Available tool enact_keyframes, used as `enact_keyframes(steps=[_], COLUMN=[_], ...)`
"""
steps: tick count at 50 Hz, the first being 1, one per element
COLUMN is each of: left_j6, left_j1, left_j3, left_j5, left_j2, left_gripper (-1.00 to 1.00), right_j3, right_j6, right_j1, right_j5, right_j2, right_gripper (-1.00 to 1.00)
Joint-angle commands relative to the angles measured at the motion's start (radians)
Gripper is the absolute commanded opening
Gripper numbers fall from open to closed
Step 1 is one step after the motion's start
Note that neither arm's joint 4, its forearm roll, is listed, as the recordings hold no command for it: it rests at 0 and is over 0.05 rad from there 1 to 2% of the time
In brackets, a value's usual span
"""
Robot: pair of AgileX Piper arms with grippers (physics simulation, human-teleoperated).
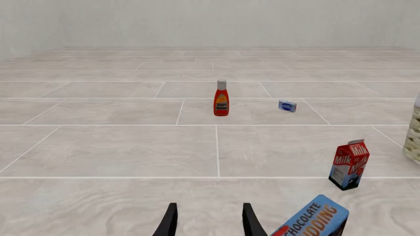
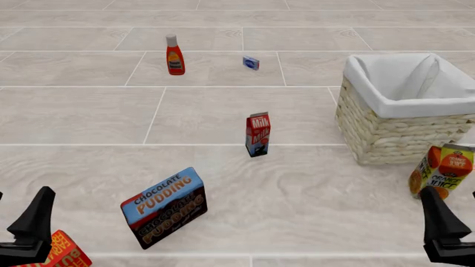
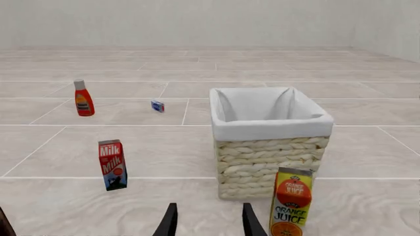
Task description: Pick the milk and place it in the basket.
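The milk (image 2: 257,134) is a small red carton standing upright on the tiled floor mid-scene; it also shows as the milk (image 1: 349,164) and the milk (image 3: 112,164). To its right stands the wicker basket (image 2: 393,139) with white lining, seen up close as the basket (image 3: 269,157). My left gripper (image 2: 16,219) sits at the near left and my right gripper (image 2: 454,219) at the near right, both well short of the milk. Each wrist view shows two spread fingers with nothing between them: left gripper (image 1: 208,223), right gripper (image 3: 208,223).
A chocolate pudding box (image 2: 164,207) stands tilted near the left gripper, with a red box (image 2: 65,253) at the bottom left. An orange juice carton (image 2: 441,169) stands before the basket. A ketchup bottle (image 2: 174,55) and a small blue box (image 2: 251,63) lie far back.
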Motion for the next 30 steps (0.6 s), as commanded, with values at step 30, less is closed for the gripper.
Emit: enact_keyframes(steps=[30], left_j6=[0.0], left_j1=[0.0], left_j3=[-0.003], left_j5=[-0.001], left_j2=[0.004], left_gripper=[1.0], right_j3=[-0.491], right_j6=[-0.074], right_j1=[0.356], right_j5=[-0.092], right_j2=[0.771], right_gripper=[1.0])
